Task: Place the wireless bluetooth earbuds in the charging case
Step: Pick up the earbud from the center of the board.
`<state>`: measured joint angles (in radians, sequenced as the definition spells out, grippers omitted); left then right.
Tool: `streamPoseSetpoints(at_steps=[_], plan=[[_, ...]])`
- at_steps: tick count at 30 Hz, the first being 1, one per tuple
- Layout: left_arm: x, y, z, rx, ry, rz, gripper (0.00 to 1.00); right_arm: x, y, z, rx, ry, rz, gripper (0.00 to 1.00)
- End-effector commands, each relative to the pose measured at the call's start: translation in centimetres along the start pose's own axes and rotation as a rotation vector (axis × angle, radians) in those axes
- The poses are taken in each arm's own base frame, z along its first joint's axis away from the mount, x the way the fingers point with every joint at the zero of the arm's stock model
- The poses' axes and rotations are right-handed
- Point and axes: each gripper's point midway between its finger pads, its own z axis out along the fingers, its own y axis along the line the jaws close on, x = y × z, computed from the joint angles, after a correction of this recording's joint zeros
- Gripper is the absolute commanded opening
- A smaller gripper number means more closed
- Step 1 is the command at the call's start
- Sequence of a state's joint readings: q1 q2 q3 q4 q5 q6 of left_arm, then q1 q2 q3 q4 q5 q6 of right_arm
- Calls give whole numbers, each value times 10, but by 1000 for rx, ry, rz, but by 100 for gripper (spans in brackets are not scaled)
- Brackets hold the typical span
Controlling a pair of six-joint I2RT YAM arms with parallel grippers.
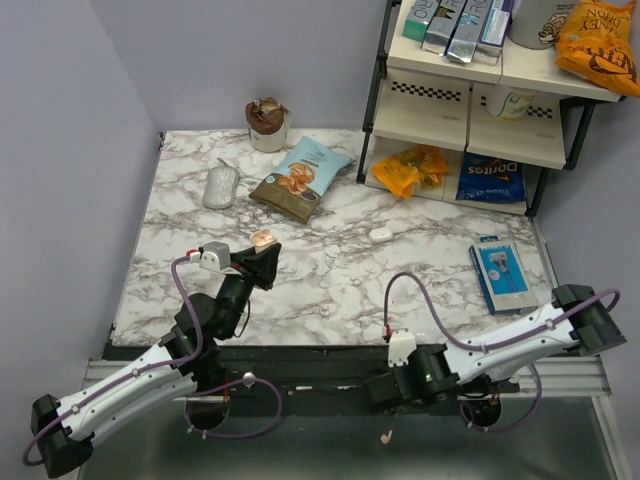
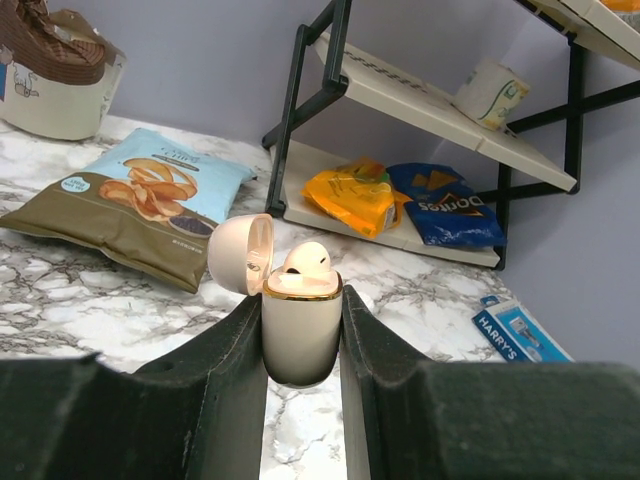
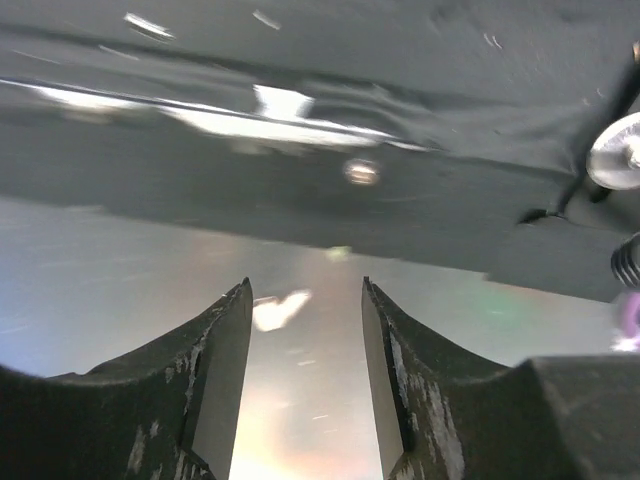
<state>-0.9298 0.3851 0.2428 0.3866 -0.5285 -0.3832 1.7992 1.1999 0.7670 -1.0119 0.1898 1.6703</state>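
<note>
Case (image 2: 300,335): lid open, one earbud (image 2: 305,260) seated inside, held over left half of table (image 1: 400,290) | left gripper (image 2: 302,300): jaws clamped on case | right gripper (image 3: 305,300): jaws apart, nothing between them, down past table's near edge

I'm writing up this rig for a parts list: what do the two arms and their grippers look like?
Both share one build: the left arm and right arm have white link shells between black joints. A purple cable loops along each, ending at a small white box near the wrist. The left gripper and right gripper have black wedge-shaped fingers; the right one's show whitish scuffs.
</note>
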Motion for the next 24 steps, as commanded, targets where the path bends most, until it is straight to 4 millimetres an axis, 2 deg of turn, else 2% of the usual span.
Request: streamPoseSetpoints(at_steps=[1,6,14,18,24], plan=[[5,5,-2,-17,9,1,0,35,13,13,12,102,-65,58],[12,4,-3,-10,25,-13,0,46,28,24,12,121,-92,58],[11,6,-6,-9,20,-21,0,66,39,24,2,160,-122,59],[13,6,-7,-6,26,-22,0,80,37,32,28,196,-150,59],[14,7,-7,-10,28,-18,0,82,28,37,45,194,-136,57]])
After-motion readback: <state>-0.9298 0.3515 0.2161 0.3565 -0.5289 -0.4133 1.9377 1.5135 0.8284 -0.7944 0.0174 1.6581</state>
